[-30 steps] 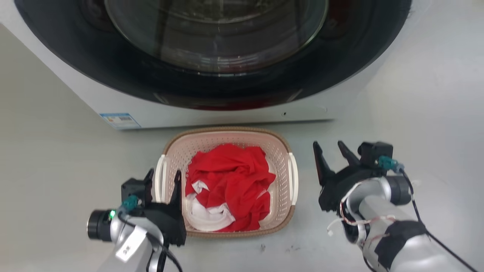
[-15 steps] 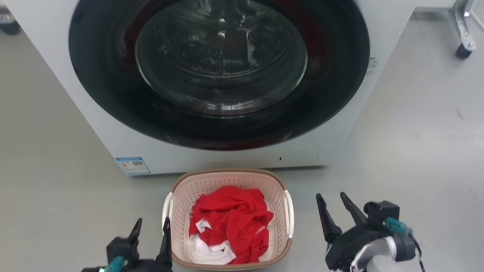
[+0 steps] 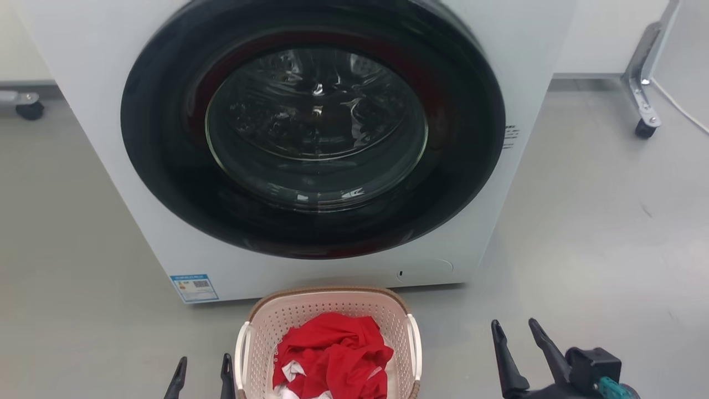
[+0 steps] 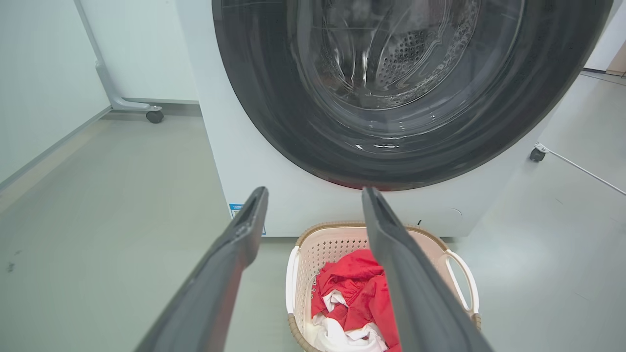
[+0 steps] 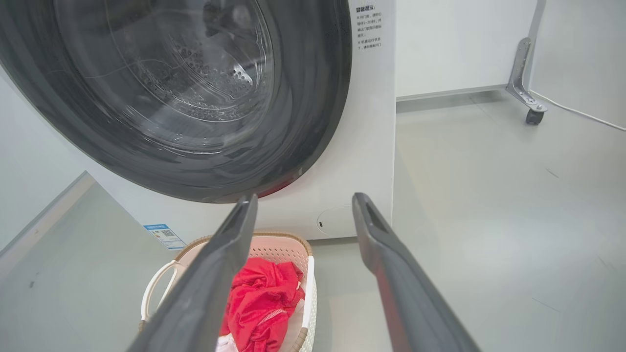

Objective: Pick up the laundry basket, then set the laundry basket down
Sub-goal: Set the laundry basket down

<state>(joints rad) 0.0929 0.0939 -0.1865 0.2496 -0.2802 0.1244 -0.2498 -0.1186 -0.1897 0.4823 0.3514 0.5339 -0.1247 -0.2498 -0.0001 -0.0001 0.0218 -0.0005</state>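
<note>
Down on the floor [image 3: 581, 233], the laundry basket [image 3: 310, 313] stands just before the washing machine [image 3: 310, 274], red clothes [image 3: 332, 349] inside; the left wrist view adds white cloth [image 4: 335, 337] beneath. Left hand [image 3: 203, 364] and right hand [image 3: 514, 332] flank it, fingers spread, empty.

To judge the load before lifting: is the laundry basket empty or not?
Not empty: crumpled red and white cloth lies inside the laundry basket.

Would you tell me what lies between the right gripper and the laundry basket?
Bare floor separates right gripper from laundry basket in the head view.
</note>
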